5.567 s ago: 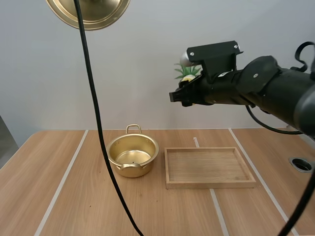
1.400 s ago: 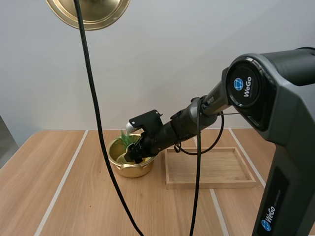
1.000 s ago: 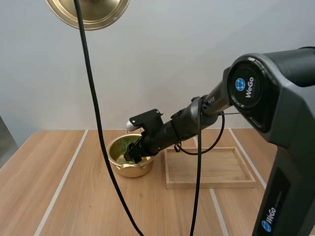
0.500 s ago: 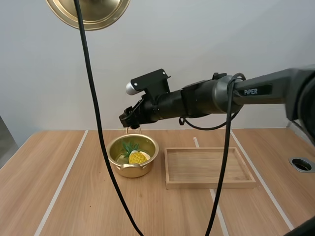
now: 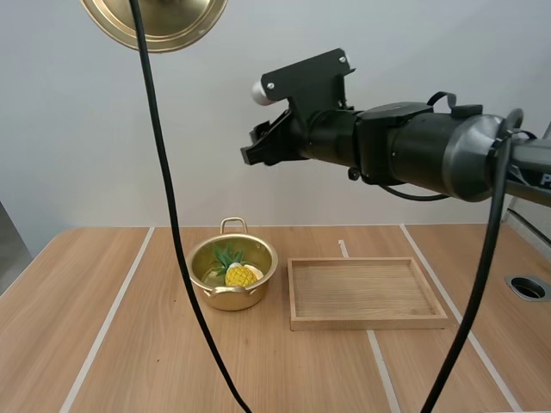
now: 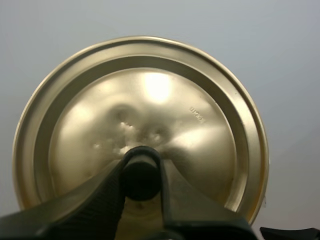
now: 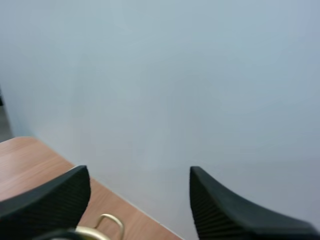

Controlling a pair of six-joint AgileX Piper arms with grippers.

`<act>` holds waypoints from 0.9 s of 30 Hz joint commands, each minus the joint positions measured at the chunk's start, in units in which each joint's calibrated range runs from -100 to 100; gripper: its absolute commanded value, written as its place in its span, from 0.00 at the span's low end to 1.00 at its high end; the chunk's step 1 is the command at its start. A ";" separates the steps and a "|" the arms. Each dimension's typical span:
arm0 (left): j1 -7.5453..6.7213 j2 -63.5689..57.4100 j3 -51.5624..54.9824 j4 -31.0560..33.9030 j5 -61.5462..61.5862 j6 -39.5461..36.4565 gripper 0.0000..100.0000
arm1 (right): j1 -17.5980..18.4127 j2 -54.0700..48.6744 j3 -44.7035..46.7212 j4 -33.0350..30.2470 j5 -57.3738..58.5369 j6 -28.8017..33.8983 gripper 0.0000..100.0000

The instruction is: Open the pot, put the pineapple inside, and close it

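Writing first: a small stamped mark sits on the gold lid (image 6: 140, 100) near its inner ring, too fine for me to read. A scrap of white lettering on my right arm (image 5: 413, 159) is cut off at the edge of the high view, so no word comes out of it. My left gripper (image 6: 141, 172) has its two fingers clamped on the lid's black knob (image 6: 141, 182). The lid is held high, well above the table and off to the left of the pot. The gold pot (image 5: 232, 274) stands uncovered on the table (image 5: 129, 344), and the pineapple (image 5: 238, 274) lies inside it, yellow body and green crown showing over the rim. My right gripper (image 5: 256, 148) hangs well above the pot, its fingers spread apart with nothing between them. From its own wrist camera I see the pot's loop handle (image 7: 111, 222) below the fingers. A wooden tray (image 5: 368, 323) sits just right of the pot, apart from it. The surface is a light wood-grain tabletop crossed by pale inlaid strips, with a round cable hole (image 5: 527, 288) near the right edge. Behind it is a plain pale grey wall (image 5: 86, 129).
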 commanded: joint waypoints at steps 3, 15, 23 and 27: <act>0.07 -0.38 -0.46 -0.82 -1.32 -0.49 0.00 | -2.78 -4.31 0.42 -0.34 -20.25 1.34 0.00; 0.07 -0.38 -0.46 -0.82 -1.32 -0.49 0.00 | -4.95 -14.82 0.72 -0.51 -19.54 -2.53 0.00; 0.07 -0.38 -0.46 -0.82 -1.32 -0.49 0.00 | -8.17 -22.43 1.51 4.43 -19.54 -3.49 0.00; 0.07 -0.38 -0.46 -0.82 -1.32 -0.49 0.00 | -8.26 -26.81 4.12 6.27 -18.98 -4.90 0.00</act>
